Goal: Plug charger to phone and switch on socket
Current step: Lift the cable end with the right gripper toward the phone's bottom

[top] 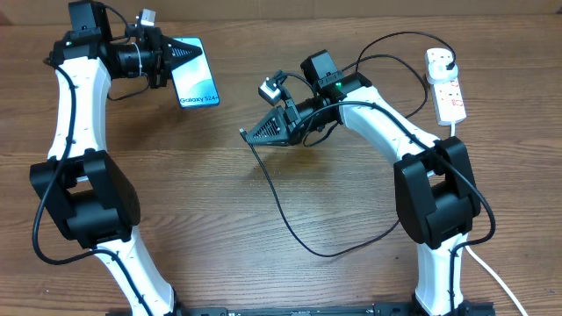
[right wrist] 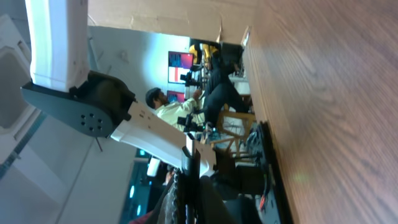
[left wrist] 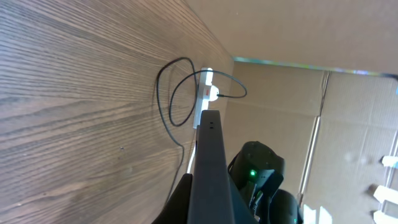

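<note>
Black connector tip (top: 242, 132) barely resolvable; left gripper (top: 189, 54) clamps slim blue-white phone (top: 198, 83); right gripper (top: 253, 135) pinches thin black charger cable (top: 277, 193).

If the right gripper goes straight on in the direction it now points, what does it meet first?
Probably the left arm's dark elbow joint. The right gripper points left across the table, and the right wrist view shows that joint ahead; height is unclear.

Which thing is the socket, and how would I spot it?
Go to the far right corner of the wooden table, past the right arm. The socket lies flat there, a white oblong strip. Unlike the bluish phone across the table, it has red marks and a plug in its far end.
</note>
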You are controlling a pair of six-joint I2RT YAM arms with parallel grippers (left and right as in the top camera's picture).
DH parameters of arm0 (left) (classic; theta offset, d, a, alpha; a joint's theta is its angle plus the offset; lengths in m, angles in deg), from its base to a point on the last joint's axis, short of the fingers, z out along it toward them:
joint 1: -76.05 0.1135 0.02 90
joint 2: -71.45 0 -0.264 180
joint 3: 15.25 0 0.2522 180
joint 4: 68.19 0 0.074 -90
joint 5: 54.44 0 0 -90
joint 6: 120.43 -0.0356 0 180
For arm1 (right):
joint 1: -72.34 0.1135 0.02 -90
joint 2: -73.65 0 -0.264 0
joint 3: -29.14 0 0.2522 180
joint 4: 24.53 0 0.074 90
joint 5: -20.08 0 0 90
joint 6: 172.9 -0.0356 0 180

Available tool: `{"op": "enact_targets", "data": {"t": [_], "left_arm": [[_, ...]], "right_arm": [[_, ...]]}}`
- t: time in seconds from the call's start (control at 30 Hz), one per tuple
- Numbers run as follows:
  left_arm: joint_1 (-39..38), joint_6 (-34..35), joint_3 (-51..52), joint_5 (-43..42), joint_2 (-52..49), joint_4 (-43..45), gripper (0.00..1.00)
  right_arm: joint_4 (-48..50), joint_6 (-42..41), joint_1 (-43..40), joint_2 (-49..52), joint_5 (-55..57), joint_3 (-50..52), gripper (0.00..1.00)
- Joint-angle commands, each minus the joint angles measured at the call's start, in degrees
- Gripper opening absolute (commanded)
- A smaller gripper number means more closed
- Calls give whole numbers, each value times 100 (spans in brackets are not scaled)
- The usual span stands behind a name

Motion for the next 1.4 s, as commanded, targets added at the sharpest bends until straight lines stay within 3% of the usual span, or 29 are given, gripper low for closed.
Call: {"op": "enact_targets", "data": {"t": [0.0,0.3,0.87,1.37], "left_arm": [[-184,476,-13,-166,-2,103,4],[-422,717,-13,-96,-2,402,4],[-455,1268,-13,354,-2,859,4],[-511,1445,-13,339,-2,1204,5]], "right_arm": [[428,-772,33,-177,-186,-136,4],[2149,-2549,166,-175,-146,-136,4],[4170,-4468,166,-175,328,-136,4],[4465,-4922,50,-175,745,-136,4]]}}
